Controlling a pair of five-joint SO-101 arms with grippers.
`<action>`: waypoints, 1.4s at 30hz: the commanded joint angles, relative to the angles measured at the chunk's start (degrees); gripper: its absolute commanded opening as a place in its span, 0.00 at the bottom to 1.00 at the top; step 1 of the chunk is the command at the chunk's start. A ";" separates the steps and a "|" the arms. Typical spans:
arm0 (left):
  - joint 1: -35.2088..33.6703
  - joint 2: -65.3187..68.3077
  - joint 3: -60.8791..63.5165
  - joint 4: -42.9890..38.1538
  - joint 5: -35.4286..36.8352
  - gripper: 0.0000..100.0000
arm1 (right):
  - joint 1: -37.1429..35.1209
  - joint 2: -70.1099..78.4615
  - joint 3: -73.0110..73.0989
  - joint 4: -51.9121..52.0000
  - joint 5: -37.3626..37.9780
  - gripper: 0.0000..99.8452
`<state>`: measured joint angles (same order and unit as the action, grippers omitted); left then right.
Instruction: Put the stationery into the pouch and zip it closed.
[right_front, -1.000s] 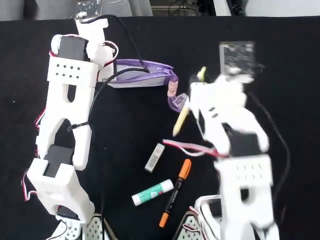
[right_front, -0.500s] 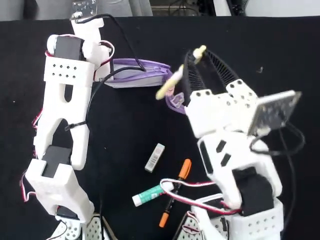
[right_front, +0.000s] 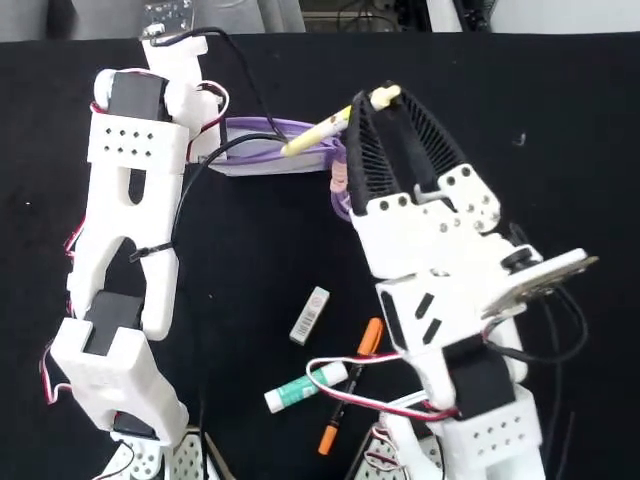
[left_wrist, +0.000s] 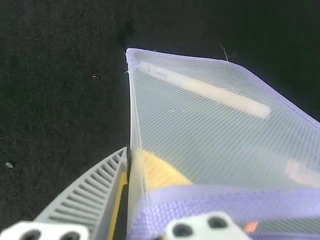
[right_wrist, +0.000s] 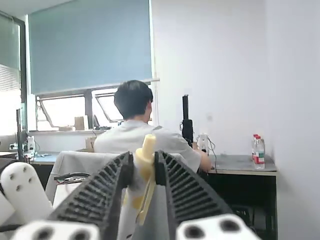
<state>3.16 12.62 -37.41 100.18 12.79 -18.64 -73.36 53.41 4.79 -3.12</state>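
A mesh pouch (right_front: 262, 152) with purple trim lies at the back of the black table. My left gripper (right_front: 214, 143) is shut on its left end; in the left wrist view the fingers (left_wrist: 95, 197) clamp the purple edge of the pouch (left_wrist: 210, 140). A pale stick shape (left_wrist: 200, 90) shows through the mesh; I cannot tell whether it is inside. My right gripper (right_front: 372, 102) is shut on a yellow pen (right_front: 318, 132), held tilted above the table with its lower end at the pouch's right end. The right wrist view shows the pen (right_wrist: 145, 167) between the fingers.
On the table in front lie a small white eraser (right_front: 310, 315), a green-and-white glue stick (right_front: 305, 385) and an orange marker (right_front: 350, 385). A pink-and-purple strap (right_front: 343, 185) hangs from the pouch's right end. The right arm's body stands to the right of the marker.
The right arm raised the yellow pen it already held higher, turned its wrist upward and carried the pen's lower end left to the pouch. The left arm barely shifted.
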 joint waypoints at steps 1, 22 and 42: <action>-1.71 -1.23 0.31 0.53 0.53 0.03 | -0.97 -0.75 4.00 -8.62 0.09 0.01; -1.71 -1.23 0.40 0.53 0.53 0.03 | -11.16 -0.84 20.26 -19.69 11.96 0.01; -1.71 -1.23 0.40 0.53 0.53 0.03 | -6.86 1.54 8.84 -26.29 32.35 0.01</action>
<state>3.08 12.62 -37.41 100.18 12.79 -26.55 -73.27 67.65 -20.00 29.05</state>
